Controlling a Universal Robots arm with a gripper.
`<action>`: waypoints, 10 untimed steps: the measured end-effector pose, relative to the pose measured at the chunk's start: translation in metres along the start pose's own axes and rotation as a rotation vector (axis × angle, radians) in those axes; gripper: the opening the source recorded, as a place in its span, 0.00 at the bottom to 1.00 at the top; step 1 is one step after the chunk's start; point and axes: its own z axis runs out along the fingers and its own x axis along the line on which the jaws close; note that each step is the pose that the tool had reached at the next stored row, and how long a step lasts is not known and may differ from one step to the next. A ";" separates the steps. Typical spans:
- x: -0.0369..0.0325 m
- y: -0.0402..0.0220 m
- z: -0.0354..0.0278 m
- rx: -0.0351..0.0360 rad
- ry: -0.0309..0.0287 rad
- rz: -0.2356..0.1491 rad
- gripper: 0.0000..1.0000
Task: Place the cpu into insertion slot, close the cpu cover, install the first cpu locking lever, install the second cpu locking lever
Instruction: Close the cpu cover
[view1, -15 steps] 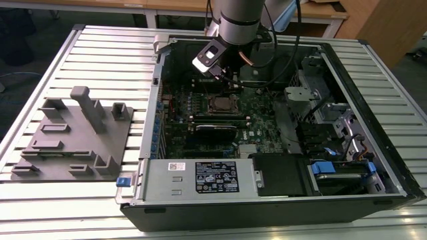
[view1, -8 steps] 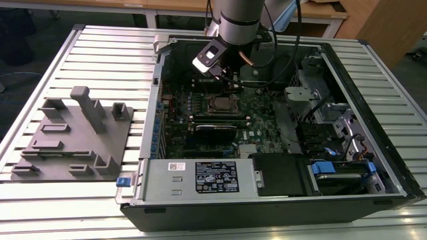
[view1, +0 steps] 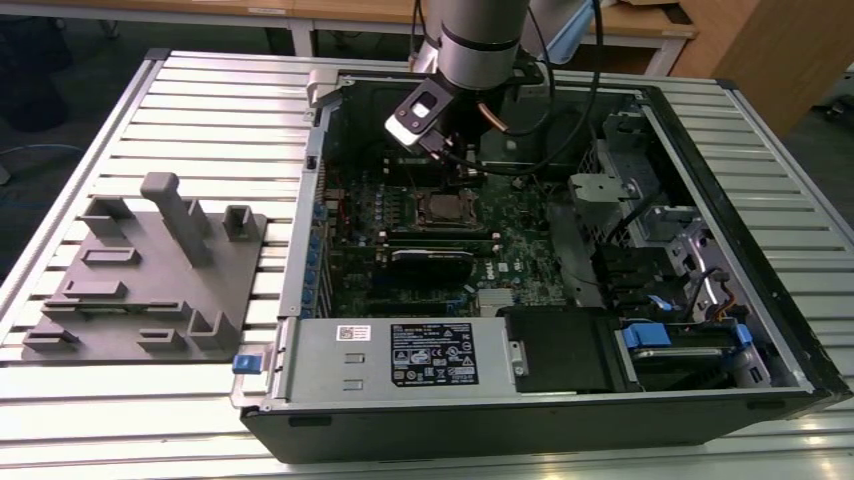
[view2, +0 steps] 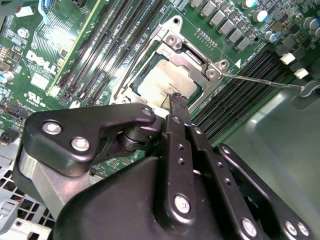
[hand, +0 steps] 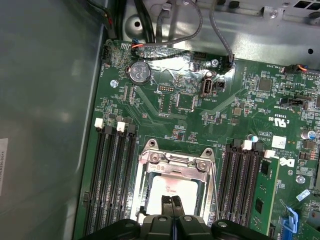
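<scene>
Slatted metal worktop (view1: 160, 110) carries an open computer case (view1: 747, 200) lying on its side, with a grey fixture block (view1: 147, 290) beside it on the exterior view's left; a power supply box (view1: 400, 355) fills the case's near edge. The arm (view1: 474, 40) reaches down into the case over the green motherboard (view1: 521, 250). In both wrist views the cpu (view2: 162, 82) (hand: 167, 187) lies flat in the insertion slot (view2: 134, 86), its dull silver top facing up; the cpu cover (view2: 192, 60) (hand: 175, 167) lies down around it, the metal top showing through the square window. The jaws are pressed together with nothing between them; their fingertips (hand: 166, 202) (view2: 176, 102) hang just over the cpu's edge, though I cannot tell whether they touch it. A thin wire lever (view2: 265, 81) stands out from one corner of the slot, crossing above the long black memory slots (view2: 235, 100); a round coin battery (hand: 140, 72) sits farther along the board.
</scene>
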 end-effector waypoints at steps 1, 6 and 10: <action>0.0000 0.0000 0.0000 0.0002 0.0000 -0.006 0.11; 0.0000 0.0000 0.0000 0.0004 0.0000 -0.016 0.11; 0.0000 0.0000 0.0000 0.0007 -0.0001 -0.024 0.11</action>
